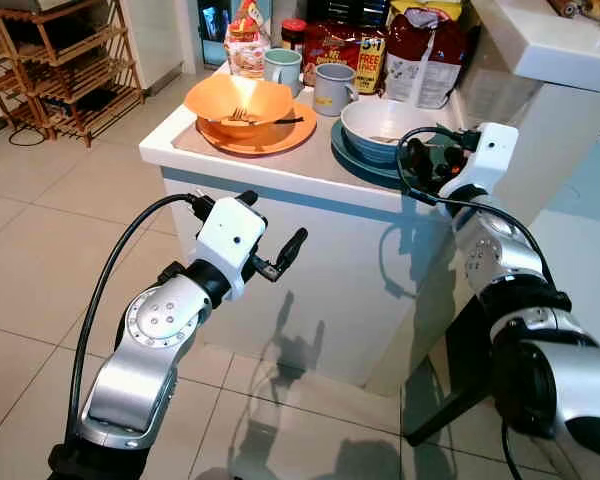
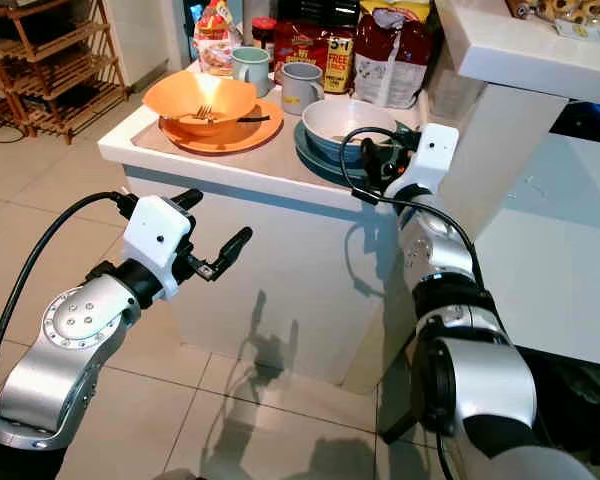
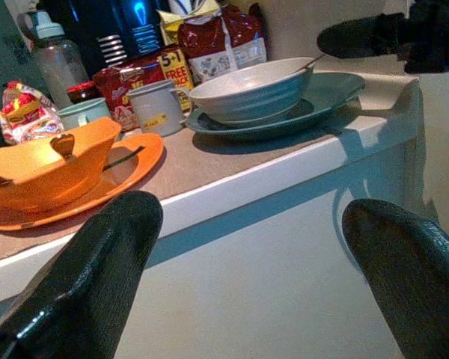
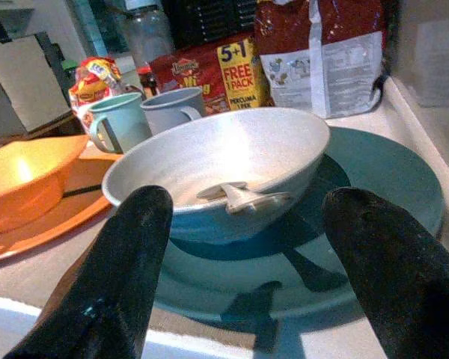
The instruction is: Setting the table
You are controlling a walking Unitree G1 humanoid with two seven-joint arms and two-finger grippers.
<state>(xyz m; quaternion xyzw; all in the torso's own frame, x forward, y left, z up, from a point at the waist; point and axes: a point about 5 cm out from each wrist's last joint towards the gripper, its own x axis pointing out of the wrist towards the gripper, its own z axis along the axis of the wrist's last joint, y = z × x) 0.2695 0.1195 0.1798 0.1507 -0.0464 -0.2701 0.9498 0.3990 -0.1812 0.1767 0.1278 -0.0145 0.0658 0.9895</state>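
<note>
The right claw [image 1: 420, 160] hovers at the near edge of the table [image 1: 280, 165], its fingers [image 4: 127, 262] spread wide. Straight ahead of it, close, sits a teal bowl [image 4: 217, 168] with a utensil inside, resting on a teal plate [image 4: 382, 194]. Beyond the bowl stand two mugs [image 4: 146, 112] and food packets [image 4: 209, 75].

The left claw [image 1: 275, 255] hangs short of the table's edge, in front of its white side, fingers [image 3: 82, 277] also spread and holding nothing. Ahead of it and to the left sit an orange bowl [image 1: 238, 100] holding a fork, on an orange plate [image 1: 270, 140].
</note>
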